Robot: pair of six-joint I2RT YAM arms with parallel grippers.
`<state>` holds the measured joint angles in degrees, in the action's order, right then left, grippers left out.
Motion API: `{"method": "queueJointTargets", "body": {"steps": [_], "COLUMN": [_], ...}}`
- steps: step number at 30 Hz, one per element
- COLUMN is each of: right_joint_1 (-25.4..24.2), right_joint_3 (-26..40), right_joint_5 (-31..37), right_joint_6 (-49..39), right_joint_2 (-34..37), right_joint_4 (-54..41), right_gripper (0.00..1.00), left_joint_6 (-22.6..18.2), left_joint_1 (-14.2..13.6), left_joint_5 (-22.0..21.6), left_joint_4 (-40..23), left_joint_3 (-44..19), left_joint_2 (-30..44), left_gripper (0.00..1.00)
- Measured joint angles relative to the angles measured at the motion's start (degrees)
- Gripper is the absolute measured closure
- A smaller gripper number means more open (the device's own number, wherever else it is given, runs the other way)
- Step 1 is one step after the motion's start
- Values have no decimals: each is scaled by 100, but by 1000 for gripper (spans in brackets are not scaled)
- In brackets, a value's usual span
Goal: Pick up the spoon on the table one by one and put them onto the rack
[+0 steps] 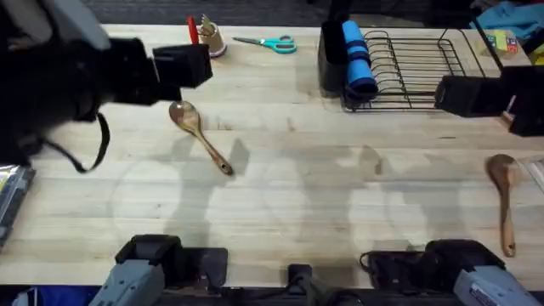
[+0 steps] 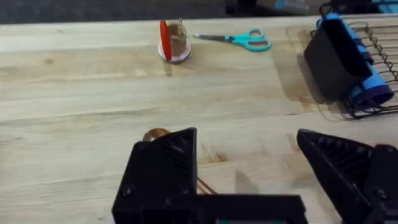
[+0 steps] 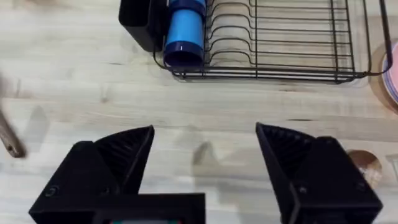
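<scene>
Two brown wooden spoons with glossy rounded bowls lie flat on the pale wooden plank table (image 1: 280, 212), none yet on the black wire dish-drying rack (image 1: 416, 72) at the far right: the near-left spoon (image 1: 200, 136) rests just below the left end effector (image 1: 191, 66), and the right-edge spoon (image 1: 503, 195) lies near the table's right edge, below the right end effector (image 1: 463, 95). Both end effectors are released, jaws spread wide and holding nothing; the left wrist view shows the left fingers (image 2: 165, 171) apart above the spoon's bowl (image 2: 157, 134), and the right wrist view shows the right fingers (image 3: 118, 158) apart over bare planks, the rack (image 3: 280, 43) ahead. The risks, judging from this: the slender handles lie flat against the wood, so a closing jaw could skid over one or pinch the glossy bowl and let it slip; the right-edge spoon could be nudged off the table; and a spoon dropped across the rack's upright slots may fall through the wires instead of settling. A blue cylindrical roll (image 1: 357, 55) beside the tall black utensil holder (image 1: 331, 59) crowds that corner of the rack. Teal-handled scissors (image 1: 274, 42) and a small red-and-tan object (image 1: 204, 38) sit along the far edge. The planks are smooth and lightly grained; the room beyond is dark.
</scene>
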<state>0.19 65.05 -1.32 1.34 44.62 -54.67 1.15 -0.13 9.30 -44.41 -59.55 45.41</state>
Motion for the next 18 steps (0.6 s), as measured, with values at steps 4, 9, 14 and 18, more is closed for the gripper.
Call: {"method": "queueJointTargets", "body": {"steps": [4, 9, 14, 18], "right_joint_1": [0, 0, -16, -119], "right_joint_3": [200, 232, 249, 258], "right_joint_5": [0, 0, 10, 311], "right_joint_6": [0, -2, -1, 74], "right_joint_2": [353, 450, 447, 446], "right_joint_4": [-106, 31, -130, -316], "right_gripper": [5, 5, 5, 5], "left_joint_6": [11, 13, 15, 15], "left_joint_1": [-1, 1, 0, -1], "left_joint_5": [16, 17, 16, 15], "left_joint_4": [-127, -143, -163, -162], "left_joint_3": [-342, -437, -437, -437], "left_joint_2": [577, 904, 944, 944], "left_gripper": [7, 8, 8, 8]}}
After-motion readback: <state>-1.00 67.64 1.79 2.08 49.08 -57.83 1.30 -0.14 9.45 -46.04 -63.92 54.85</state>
